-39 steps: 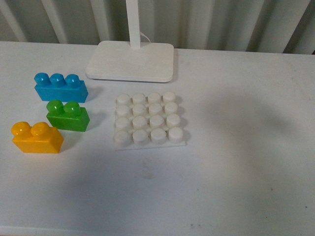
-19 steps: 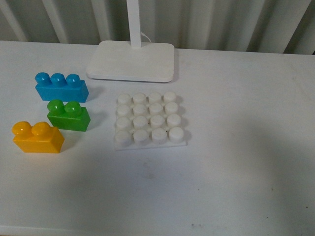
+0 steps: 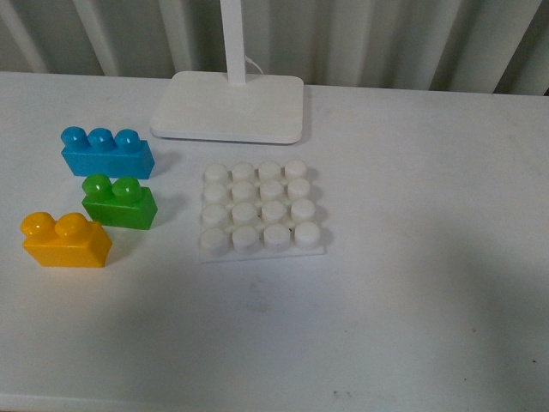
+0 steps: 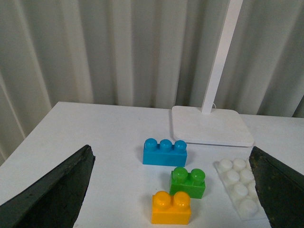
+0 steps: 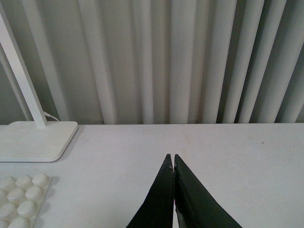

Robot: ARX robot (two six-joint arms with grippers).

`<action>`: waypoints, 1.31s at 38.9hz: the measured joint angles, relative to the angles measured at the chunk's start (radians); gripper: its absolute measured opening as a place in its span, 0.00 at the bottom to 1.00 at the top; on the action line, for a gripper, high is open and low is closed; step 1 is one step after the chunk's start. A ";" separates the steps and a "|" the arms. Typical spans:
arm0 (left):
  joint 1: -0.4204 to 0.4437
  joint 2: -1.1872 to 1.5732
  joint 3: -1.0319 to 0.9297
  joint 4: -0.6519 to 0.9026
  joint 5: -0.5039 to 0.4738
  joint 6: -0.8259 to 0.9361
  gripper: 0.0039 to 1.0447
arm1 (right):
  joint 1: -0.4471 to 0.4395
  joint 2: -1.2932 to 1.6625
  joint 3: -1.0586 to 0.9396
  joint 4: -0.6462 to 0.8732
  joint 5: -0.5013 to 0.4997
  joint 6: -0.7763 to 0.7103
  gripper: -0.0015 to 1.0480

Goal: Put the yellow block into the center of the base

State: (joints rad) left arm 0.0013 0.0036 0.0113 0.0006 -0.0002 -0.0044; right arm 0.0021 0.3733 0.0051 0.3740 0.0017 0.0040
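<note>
1. Front view: the orange-yellow plastic two-stud brick (image 3: 66,242) stands upright on the white table (image 3: 412,292) at the far left, ungripped. It is the brick of the group nearest the robot, so access from above looks unobstructed.
2. The green plastic two-stud brick (image 3: 120,202) sits just beside and behind it. The blue plastic three-stud brick (image 3: 107,153) sits further back. Neither is required.
3. The smooth white rectangular lamp stand (image 3: 227,106) lies at the rear.
4. The flat white square plastic plate (image 3: 262,210) lies at the centre, well apart from the yellow brick. All sixteen studs are bare, so insertion has not begun.
5. Left wrist view: the left gripper (image 4: 171,154) has its fingers spread wide and holds nothing. It faces the bricks, probably ready for pickup.
6. Right wrist view: the right gripper (image 5: 172,164) has its fingers pressed together and is empty, probably parked clear.
</note>
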 joint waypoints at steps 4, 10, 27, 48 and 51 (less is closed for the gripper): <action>0.000 0.000 0.000 0.000 0.000 0.000 0.94 | 0.000 -0.044 0.000 -0.040 0.000 0.000 0.01; 0.000 0.000 0.000 0.000 0.000 0.000 0.94 | 0.000 -0.117 0.000 -0.114 0.000 0.000 0.01; 0.000 0.000 0.000 0.000 0.000 0.000 0.94 | 0.000 -0.368 0.001 -0.369 -0.002 0.000 0.01; -0.051 0.286 0.101 -0.194 -0.005 -0.158 0.94 | 0.000 -0.369 0.001 -0.372 -0.002 -0.002 0.67; -0.071 0.464 0.101 -0.042 0.000 -0.195 0.94 | 0.000 -0.369 0.001 -0.372 -0.002 -0.002 0.84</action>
State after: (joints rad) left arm -0.0692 0.4675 0.1123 -0.0418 0.0002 -0.1989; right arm 0.0025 0.0044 0.0063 0.0017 -0.0006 0.0021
